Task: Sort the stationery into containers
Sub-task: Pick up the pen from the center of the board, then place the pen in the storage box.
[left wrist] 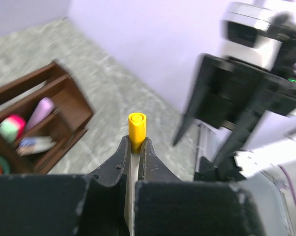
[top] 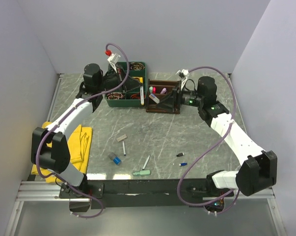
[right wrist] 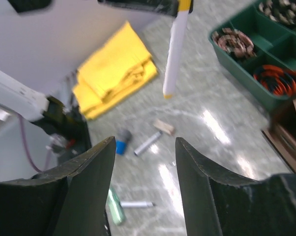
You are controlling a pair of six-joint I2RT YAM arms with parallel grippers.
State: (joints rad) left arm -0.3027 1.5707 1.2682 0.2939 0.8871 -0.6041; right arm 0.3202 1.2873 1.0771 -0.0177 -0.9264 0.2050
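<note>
Here, left fingers (left wrist: 119, 160) pinching a white pen (left wrist: 137, 127), mostly hidden, yellow end showing, right fingers (right wrist: 96, 164) spread wide, brown box (left wrist: 79, 105) blurry, cut off.

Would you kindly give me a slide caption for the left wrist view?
Left gripper clamps a yellow-capped white marker near the brown organiser.

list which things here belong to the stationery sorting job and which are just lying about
Job:
- white pen with yellow cap, held in the left tool
- brown organiser
- loose white pen
- blue cap
- mint marker

Lying about:
- yellow cloth
- green tray of coiled cords
</note>
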